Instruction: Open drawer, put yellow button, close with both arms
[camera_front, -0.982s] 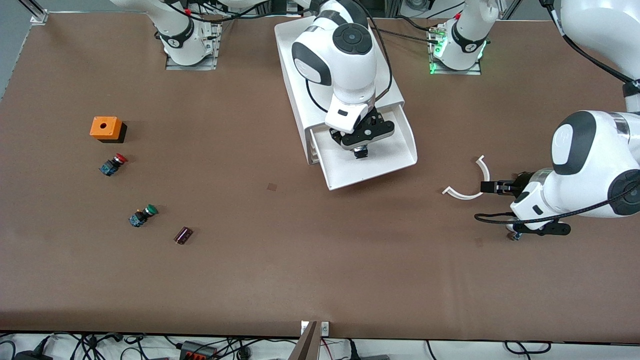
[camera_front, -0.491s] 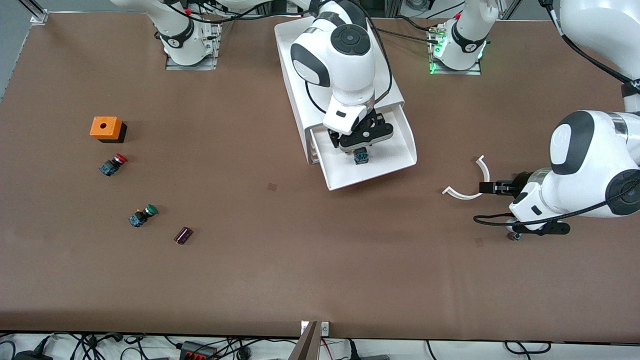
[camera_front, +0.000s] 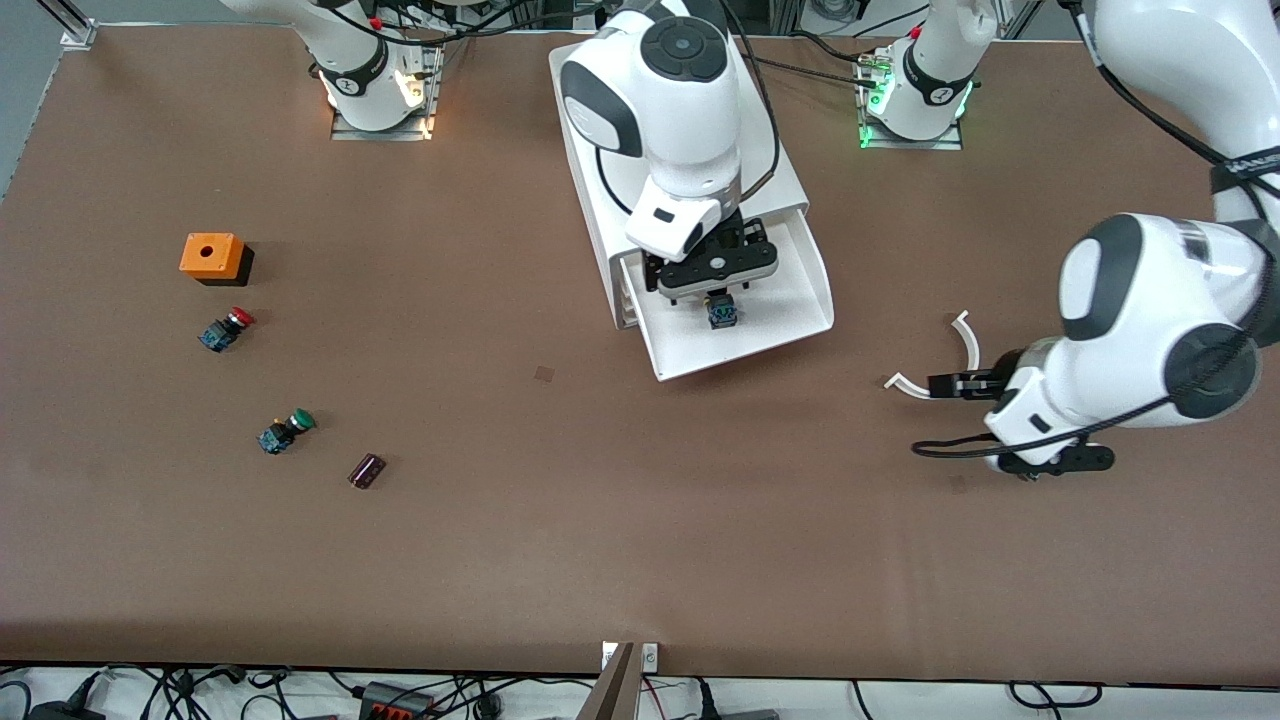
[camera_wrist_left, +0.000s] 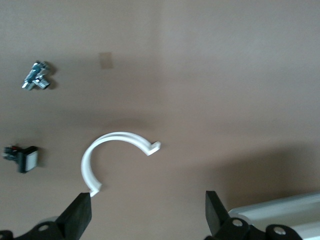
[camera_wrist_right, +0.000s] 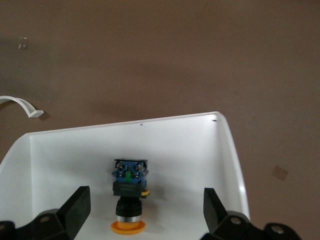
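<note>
Right gripper (camera_front: 716, 290) rose, wide, empty, yellow button (camera_front: 721, 314) left in drawer (camera_front: 790, 325).

yellow button (camera_wrist_right: 128, 200) orange-capped, white drawer (camera_wrist_right: 185, 150), brown table (camera_front: 600, 520)

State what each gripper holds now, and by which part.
Nothing is held. The right gripper is open over the yellow button, which lies in the drawer. The left gripper is open by a white curved strip.

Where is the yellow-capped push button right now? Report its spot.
The yellow-capped push button lies inside the pulled-out white plastic drawer, directly under the open right pincer.
</note>
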